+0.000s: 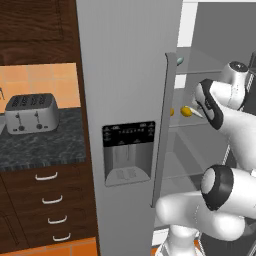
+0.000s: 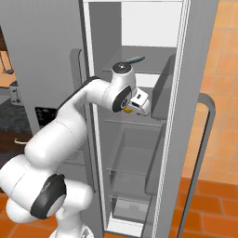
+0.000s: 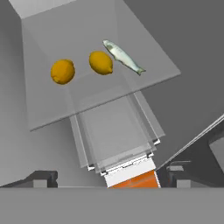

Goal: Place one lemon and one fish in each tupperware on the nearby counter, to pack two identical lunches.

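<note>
Lemons: 2 on a glass fridge shelf (image 3: 52, 109) in the upper half of the hand view, one (image 3: 62, 71) upper left, the other (image 3: 101, 62) near centre, apart. Fish (image 3: 124, 57) lies just right of the second lemon. Gripper (image 3: 107, 178) at bottom of frame, jaws spread wide, holding nothing. Counter (image 1: 42, 145) with toaster (image 1: 31, 113) sits at left of the left base view.

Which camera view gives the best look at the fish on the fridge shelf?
The hand view: the fish lies whole and unobstructed on the glass shelf, right beside a lemon. The left base view catches at most a pale sliver next to the arm, too small to confirm. In the right base view the arm covers that spot.
</note>
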Tool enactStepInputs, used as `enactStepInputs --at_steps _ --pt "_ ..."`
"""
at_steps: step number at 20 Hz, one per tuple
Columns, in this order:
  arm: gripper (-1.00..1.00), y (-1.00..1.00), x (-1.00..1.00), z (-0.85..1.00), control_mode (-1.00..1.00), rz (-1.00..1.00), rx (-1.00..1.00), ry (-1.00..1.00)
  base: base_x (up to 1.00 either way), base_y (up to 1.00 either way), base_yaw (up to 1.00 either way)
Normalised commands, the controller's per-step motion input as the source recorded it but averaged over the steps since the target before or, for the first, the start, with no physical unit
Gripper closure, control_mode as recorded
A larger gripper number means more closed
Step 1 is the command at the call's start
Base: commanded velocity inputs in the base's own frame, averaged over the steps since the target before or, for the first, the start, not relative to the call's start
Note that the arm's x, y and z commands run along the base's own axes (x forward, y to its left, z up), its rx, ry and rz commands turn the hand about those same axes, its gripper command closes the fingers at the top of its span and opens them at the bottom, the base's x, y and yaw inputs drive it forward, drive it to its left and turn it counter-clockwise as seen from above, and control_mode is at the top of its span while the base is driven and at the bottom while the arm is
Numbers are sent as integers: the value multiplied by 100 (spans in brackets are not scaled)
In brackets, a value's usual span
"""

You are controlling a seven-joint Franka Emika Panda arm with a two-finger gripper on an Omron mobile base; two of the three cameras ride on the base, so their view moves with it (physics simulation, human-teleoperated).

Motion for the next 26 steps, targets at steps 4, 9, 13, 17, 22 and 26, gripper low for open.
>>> enactStepInputs --at_steps 4,9,13,17,22,26 --pt "-100 -14 39 -33 -100 0 0 0 0 0 0" --pt "-100 -5 51 -53 -100 0 0 1 0 0 0" --pt "-100 0 54 -35 -100 0 0 0 0 0 0" --pt "-100 -4 51 -32 -100 0 0 0 0 0 0" --pt "-100 -13 58 -18 -100 1 0 0 0 0 0" --pt "-100 -14 50 -15 -100 3 0 0 0 0 0"
